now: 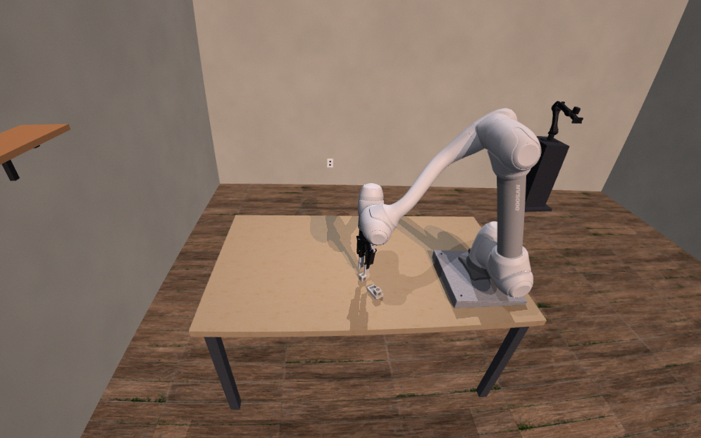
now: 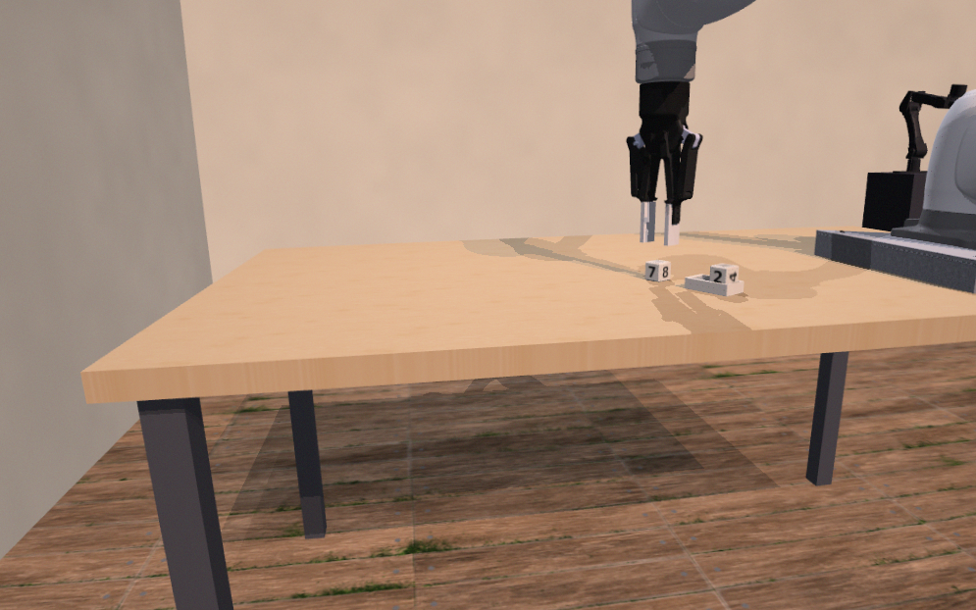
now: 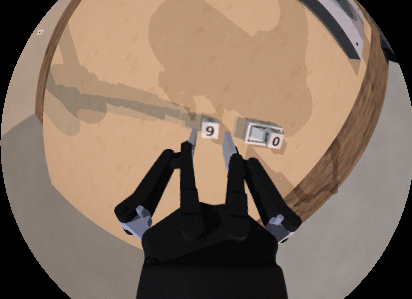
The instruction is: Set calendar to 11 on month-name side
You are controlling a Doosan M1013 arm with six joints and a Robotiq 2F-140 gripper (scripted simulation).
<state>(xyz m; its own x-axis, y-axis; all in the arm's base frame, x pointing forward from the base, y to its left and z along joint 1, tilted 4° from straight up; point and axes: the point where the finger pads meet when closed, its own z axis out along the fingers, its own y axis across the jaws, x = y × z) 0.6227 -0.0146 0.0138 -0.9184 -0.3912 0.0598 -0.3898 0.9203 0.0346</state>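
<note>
A white number cube [image 2: 657,270] lies on the table left of the tray, with 7 and 8 on its near sides and 9 on top in the wrist view [image 3: 210,131]. The small white tray [image 2: 713,283] holds the second cube [image 2: 723,274], which shows 2 towards the exterior camera and 0 on top in the wrist view [image 3: 275,140]. My gripper [image 2: 655,233] hangs straight above the loose cube, clear of it, with its fingers slightly apart and nothing between them. In the top view the gripper [image 1: 363,267] is just over the cube [image 1: 362,276], and the tray [image 1: 372,289] lies nearer the front.
The robot's grey base plate [image 1: 470,274] sits at the table's right side. A black stand with a small arm [image 1: 549,163] is on the floor behind. A wooden shelf [image 1: 7,146] juts from the left wall.
</note>
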